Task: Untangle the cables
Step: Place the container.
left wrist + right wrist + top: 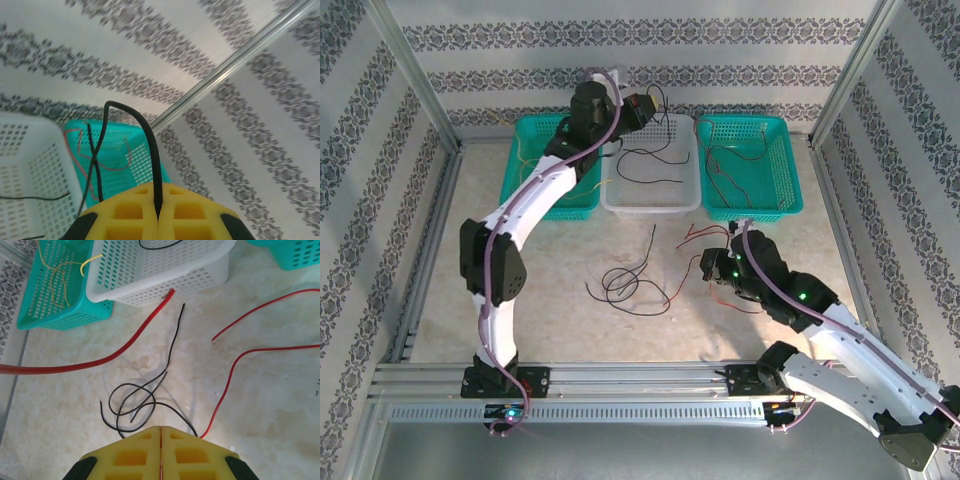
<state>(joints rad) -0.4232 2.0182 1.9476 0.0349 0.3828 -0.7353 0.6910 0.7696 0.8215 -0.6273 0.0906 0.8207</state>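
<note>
— Over on the left, the first teal basket (35,305) has a yellow cable (59,270) lying in it.

— Yes. Next along, the left claw (158,200) is up by the white basket (650,208). Its fingers are pressed together on a held black cable (150,145) that arches up and droops back down.

— More black strands (645,180) lie inside that white basket. On the table (540,300) in front of it, a looped black cable (620,283) sprawls loose.

— Just right of those loops sits the right claw (161,437), well above the table. Its pads are squeezed together, and a sliver of red shows in the seam. I'd say it's pinching a red cable (227,385), though I can't be sure from here.

— Other red ends lie beside it on the table. Farthest right, the second teal basket (790,180) holds reddish strands (718,170).
</note>
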